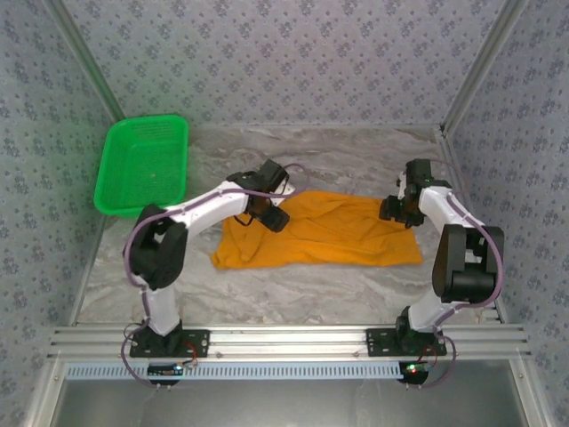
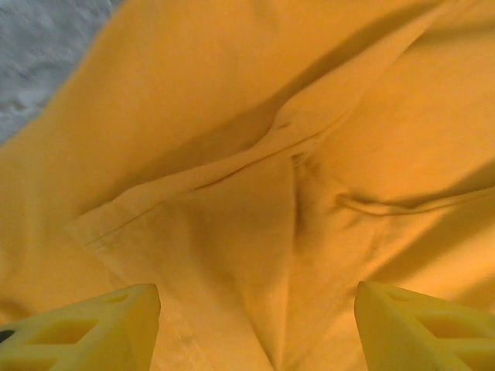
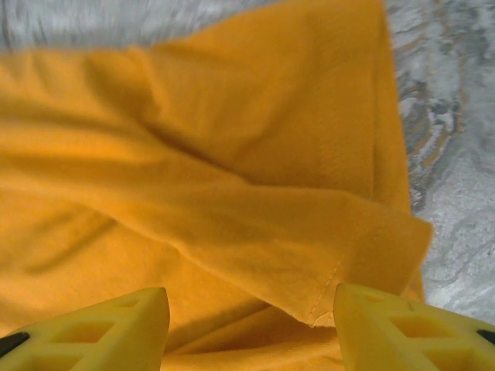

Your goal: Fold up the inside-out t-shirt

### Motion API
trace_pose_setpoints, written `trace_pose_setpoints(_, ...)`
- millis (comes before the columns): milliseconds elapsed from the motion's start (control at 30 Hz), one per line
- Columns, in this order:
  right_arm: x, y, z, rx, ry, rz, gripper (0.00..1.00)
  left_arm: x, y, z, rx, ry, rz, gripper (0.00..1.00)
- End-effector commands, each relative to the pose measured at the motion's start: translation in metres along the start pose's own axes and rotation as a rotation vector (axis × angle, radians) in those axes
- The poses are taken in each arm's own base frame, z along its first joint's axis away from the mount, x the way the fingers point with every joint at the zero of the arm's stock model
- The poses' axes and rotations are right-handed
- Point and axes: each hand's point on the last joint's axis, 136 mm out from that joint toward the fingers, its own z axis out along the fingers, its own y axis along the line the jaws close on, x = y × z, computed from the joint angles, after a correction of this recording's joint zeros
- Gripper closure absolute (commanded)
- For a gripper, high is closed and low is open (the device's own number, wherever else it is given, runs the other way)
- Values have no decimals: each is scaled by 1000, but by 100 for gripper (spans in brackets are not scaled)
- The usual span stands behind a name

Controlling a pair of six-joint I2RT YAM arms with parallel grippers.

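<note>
One t-shirt (image 1: 329, 236) flat beneath left claw (image 2: 257, 328) and right claw (image 3: 251, 325), both parted

light: bright, even | shadows: soft | focus: wrist views slightly blurred (top view grainy)

the orange-yellow t-shirt (image 1: 320, 233) lies folded into a wide, rumpled strip across the middle of the table.
</note>
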Motion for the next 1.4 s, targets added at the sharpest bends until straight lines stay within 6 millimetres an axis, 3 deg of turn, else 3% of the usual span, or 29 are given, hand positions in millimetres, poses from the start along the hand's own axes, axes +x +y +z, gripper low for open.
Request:
trace_pose_setpoints(0,6,-12,2,81,19,-269,40,-11,18,11,-77,2,93,33)
trace_pose_setpoints(100,6,-19,16,134,43,-358,41,-16,13,25,-51,-16,155,40)
trace_pose_setpoints(167,2,-26,23,178,48,-390,49,-17,10,32,-27,-21,177,58)
trace_pose_setpoints(200,-1,-27,24,190,46,-420,62,-18,9,32,-14,-26,185,73)
trace_pose_setpoints(233,-7,-28,23,215,33,-451,74,-19,10,29,-1,-32,189,84)
trace_pose_setpoints(333,-26,-26,13,282,-27,-535,89,-19,21,15,-14,-54,175,93)
trace_pose_setpoints(433,-47,-24,0,307,-95,-568,97,-16,28,-10,-13,-104,196,100)
trace_pose_setpoints(667,-90,-19,-16,375,-228,-683,98,-12,12,-54,103,-195,221,100)
trace_pose_setpoints(833,-127,-26,-21,432,-366,-704,100,-6,18,-63,85,-188,199,100)
trace_pose_setpoints(1000,-179,7,-40,331,-651,-748,100,-5,19,-71,85,-202,210,100)
trace_pose_setpoints(1133,-210,7,-40,345,-735,-743,100,-3,13,-72,119,-203,228,100)
trace_pose_setpoints(1200,-209,4,-30,345,-714,-767,100,-2,6,-73,150,-196,242,100)
trace_pose_setpoints(1267,-206,8,-31,361,-732,-815,100,2,-5,-74,181,-180,275,100)
trace_pose_setpoints(1367,-187,19,-40,323,-834,-860,100,10,-25,-74,230,-148,327,100)
